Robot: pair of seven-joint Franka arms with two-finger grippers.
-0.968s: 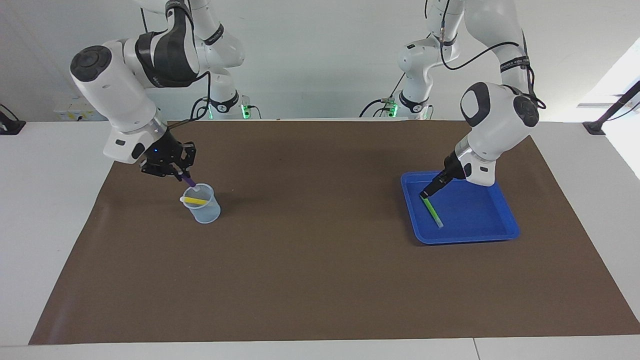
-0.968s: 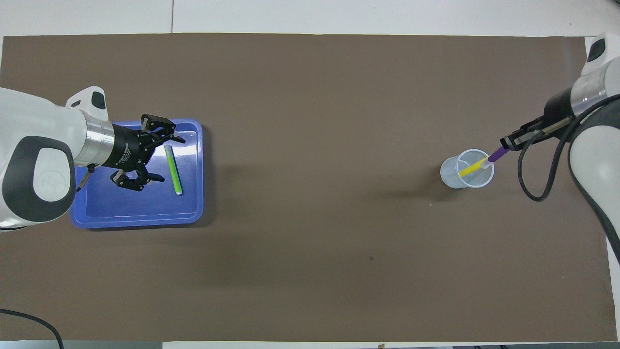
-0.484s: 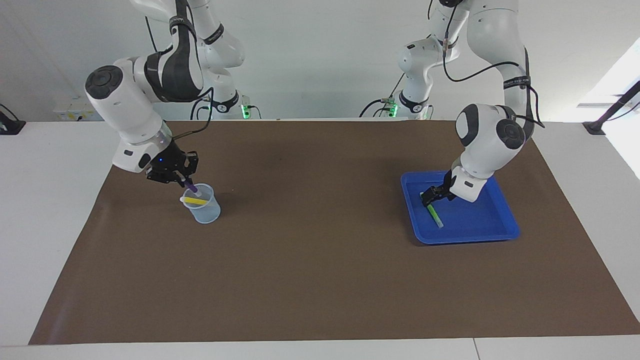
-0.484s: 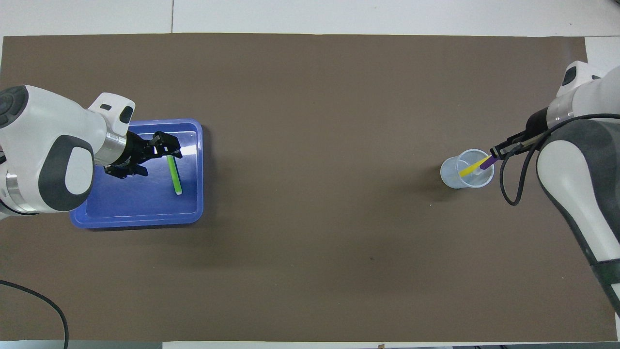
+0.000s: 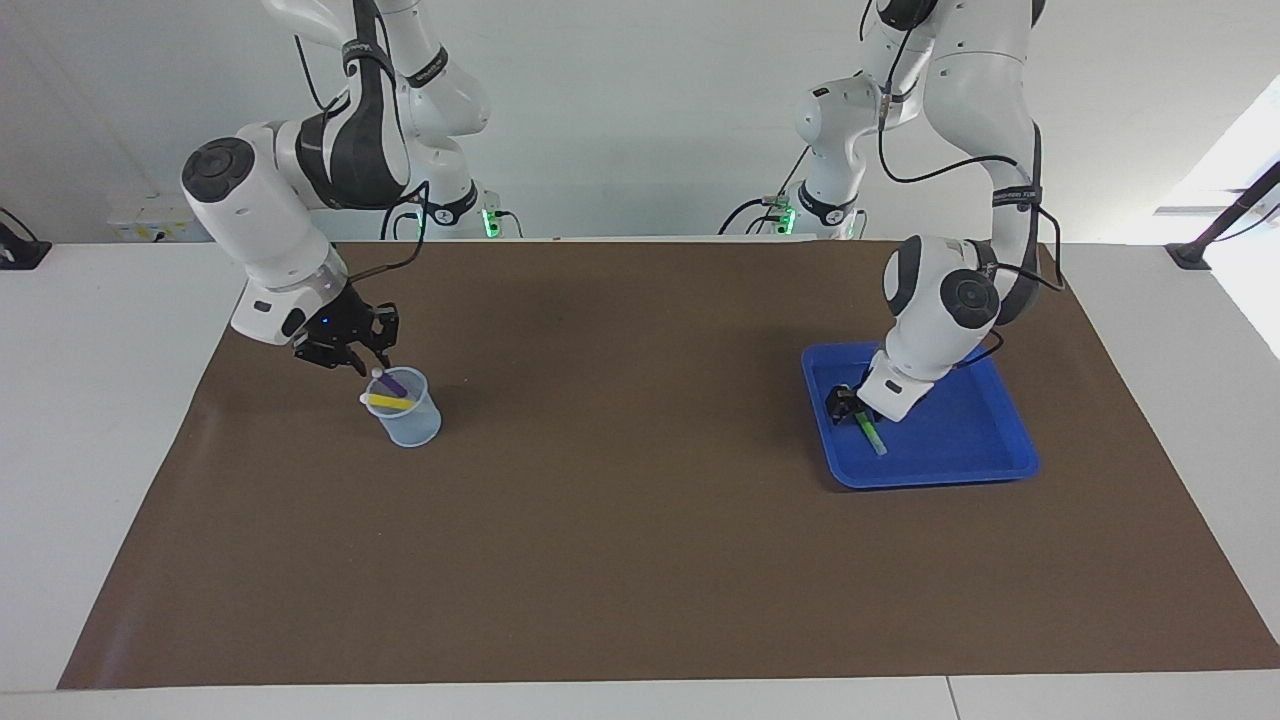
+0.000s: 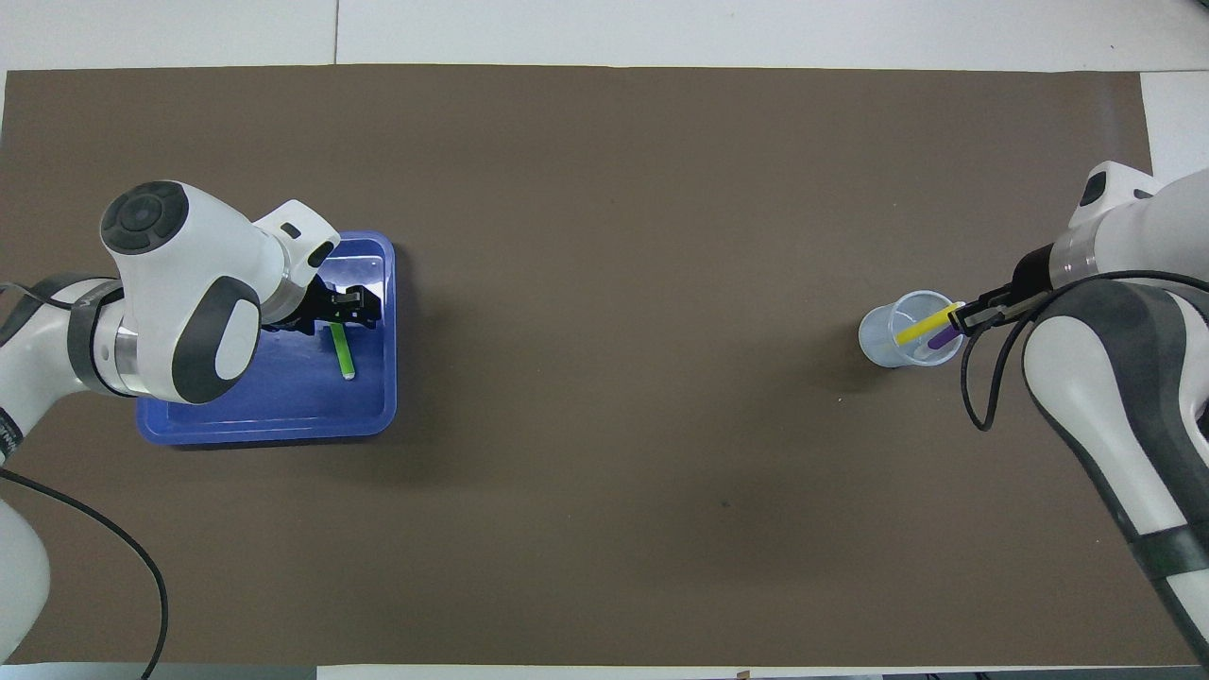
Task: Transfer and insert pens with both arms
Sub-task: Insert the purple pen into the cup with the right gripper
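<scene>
Now the right gripper (image 5: 368, 366), fingers parted and empty, hangs just above the clear cup (image 5: 408, 422), which holds the yellow pen (image 5: 388, 402) and purple pen (image 5: 393, 382). Well away from the cup, the left gripper (image 5: 842, 402) is down on the green pen (image 5: 872, 436) in the blue tray (image 5: 960, 445); I cannot tell its grip.

A robotics lab: two large white jointed robot arms (image 5: 270, 215) (image 5: 950, 290) over a white table (image 5: 90, 400) spread with a brown paper mat (image 5: 640, 560), their bases with green lights (image 5: 450, 200) by a bare white wall.
</scene>
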